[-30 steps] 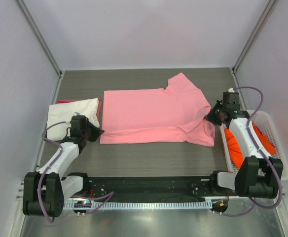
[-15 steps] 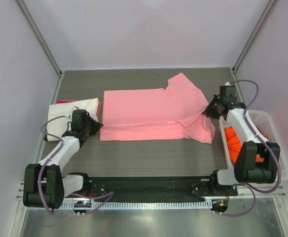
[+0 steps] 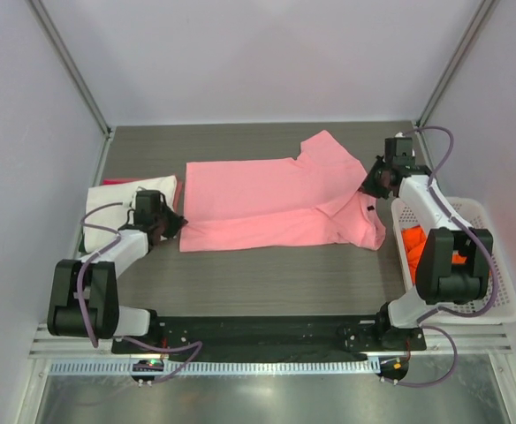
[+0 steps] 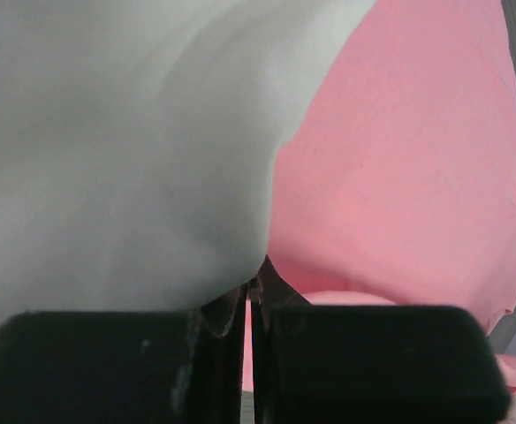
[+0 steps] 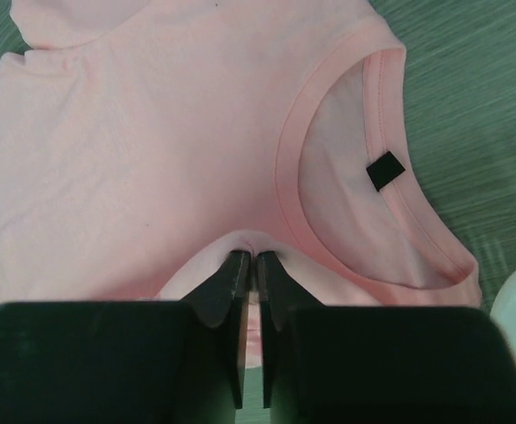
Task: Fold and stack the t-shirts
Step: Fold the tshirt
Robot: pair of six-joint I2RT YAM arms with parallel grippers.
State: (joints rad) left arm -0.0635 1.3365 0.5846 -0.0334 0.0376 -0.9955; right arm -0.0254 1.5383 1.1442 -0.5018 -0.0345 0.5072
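Pink t-shirt [image 3: 267, 199], red t-shirt [image 3: 117, 181] nearly hidden under cream t-shirt [image 3: 121, 196]

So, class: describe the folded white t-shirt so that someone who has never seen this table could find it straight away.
Find the big pink t-shirt spread across the middle of the grey table. Just off its left end lies the white t-shirt. It is the only white garment, folded into a compact block, with a thin red edge showing along its far side.
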